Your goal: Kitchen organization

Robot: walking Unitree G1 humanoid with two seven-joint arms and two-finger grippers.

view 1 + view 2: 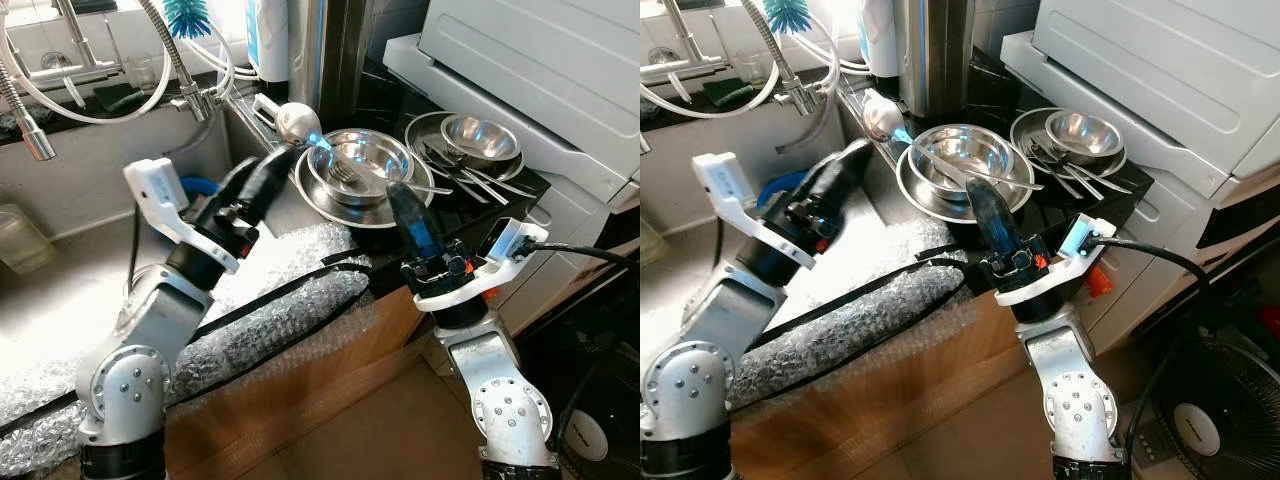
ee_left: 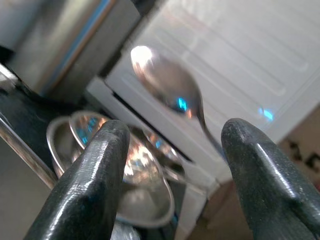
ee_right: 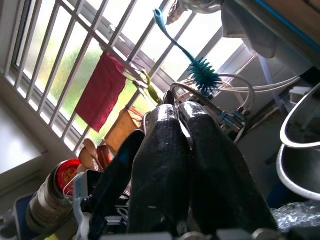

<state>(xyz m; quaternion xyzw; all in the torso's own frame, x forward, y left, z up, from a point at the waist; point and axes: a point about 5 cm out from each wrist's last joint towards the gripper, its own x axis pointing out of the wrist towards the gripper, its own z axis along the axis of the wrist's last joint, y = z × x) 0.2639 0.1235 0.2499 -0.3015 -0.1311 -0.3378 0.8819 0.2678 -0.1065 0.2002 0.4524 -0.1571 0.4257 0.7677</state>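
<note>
We count two steel bowls: a large bowl (image 1: 362,160) nested on a wide plate (image 1: 330,205), and a smaller bowl (image 1: 479,137) on a second plate (image 1: 425,132). That makes two plates. One ladle (image 1: 298,122) is raised beside the large bowl. One fork (image 1: 343,174) lies inside it. Loose cutlery (image 1: 468,182) beside the small bowl is too tangled for us to count. One teal bottle brush (image 1: 187,15). Two grippers: left gripper (image 1: 262,172), right gripper (image 1: 408,215).

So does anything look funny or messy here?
Yes. The sink edge is wrapped in bubble wrap, unusual for a kitchen. Cutlery lies loosely across the steel bowls and plates. The left hand holds up a spoon; the right hand hovers, fingers together.
</note>
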